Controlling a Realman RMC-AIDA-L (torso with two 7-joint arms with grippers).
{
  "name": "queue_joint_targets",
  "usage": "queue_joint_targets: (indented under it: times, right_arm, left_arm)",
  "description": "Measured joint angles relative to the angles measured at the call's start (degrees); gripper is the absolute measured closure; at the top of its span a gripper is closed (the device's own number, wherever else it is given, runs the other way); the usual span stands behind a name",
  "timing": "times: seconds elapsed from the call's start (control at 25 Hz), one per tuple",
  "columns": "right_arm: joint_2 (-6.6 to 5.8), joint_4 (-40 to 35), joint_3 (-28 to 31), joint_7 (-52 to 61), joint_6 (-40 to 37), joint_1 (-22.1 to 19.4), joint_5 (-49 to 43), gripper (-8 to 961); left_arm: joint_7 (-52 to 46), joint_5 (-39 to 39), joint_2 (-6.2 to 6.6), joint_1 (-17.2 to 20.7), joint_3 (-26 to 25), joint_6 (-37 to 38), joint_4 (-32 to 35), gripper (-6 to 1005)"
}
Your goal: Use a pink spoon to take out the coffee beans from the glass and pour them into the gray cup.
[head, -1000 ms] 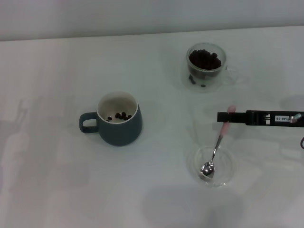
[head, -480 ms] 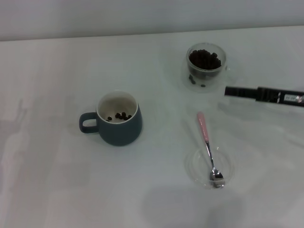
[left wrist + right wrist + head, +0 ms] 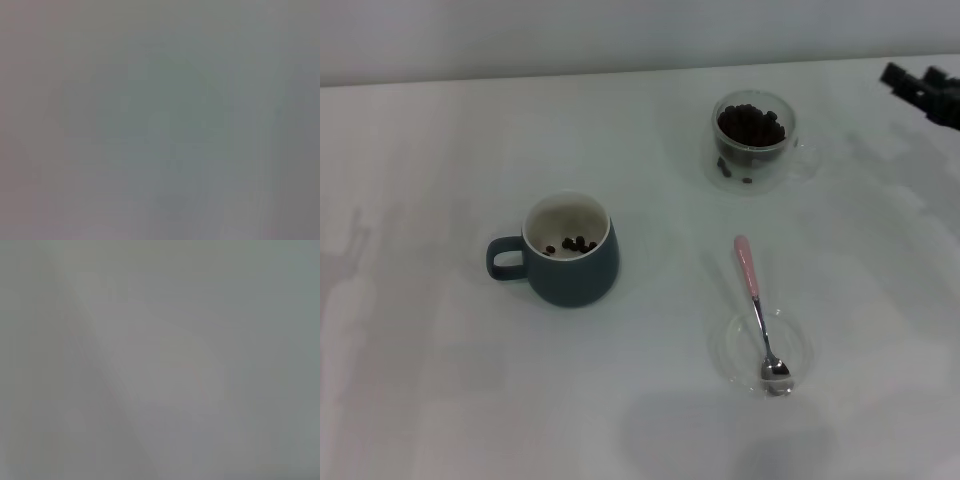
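The right pincer released the pink spoon and withdrew far-right.

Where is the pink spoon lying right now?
In the head view the pink spoon lies on the robot's right, its bowl resting in the clear saucer, its handle pointing toward the glass; no gripper holds it.

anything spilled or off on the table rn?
Nothing spilled. The pink spoon lies with its bowl in the clear saucer, handle on the table. Coffee beans sit in the glass; a few in the gray cup. Right pincer is at the far right edge.
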Motion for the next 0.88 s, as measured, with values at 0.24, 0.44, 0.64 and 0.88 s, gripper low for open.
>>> queue_joint_targets:
  times: [0.24, 0.44, 0.64, 0.88]
  right_arm:
    - [0.2, 15.9, 3.3, -45.1, -1.8, 2.3, 22.2, 102]
    - [0.75, 20.9, 3.3, -65.2, -2.9, 3.9, 31.7, 109]
    - [0.66, 21.6, 7.3, -62.9, -4.2, 4.9, 32.7, 107]
    - [0.51, 21.8, 11.6, -61.8, -9.2, 6.1, 32.7, 105]
  left_arm:
    - [-0.1, -2.7, -0.07, -0.2, 0.0, -2.5, 0.6, 164]
    - [-0.1, -3.1, -0.08, -0.6, 0.0, -4.8, 0.6, 164]
    - [-0.2, -3.5, -0.08, -1.7, 0.0, -7.2, 0.5, 164]
    - [-2.8, -5.6, -0.27, -4.0, 0.0, -11.3, 0.8, 164]
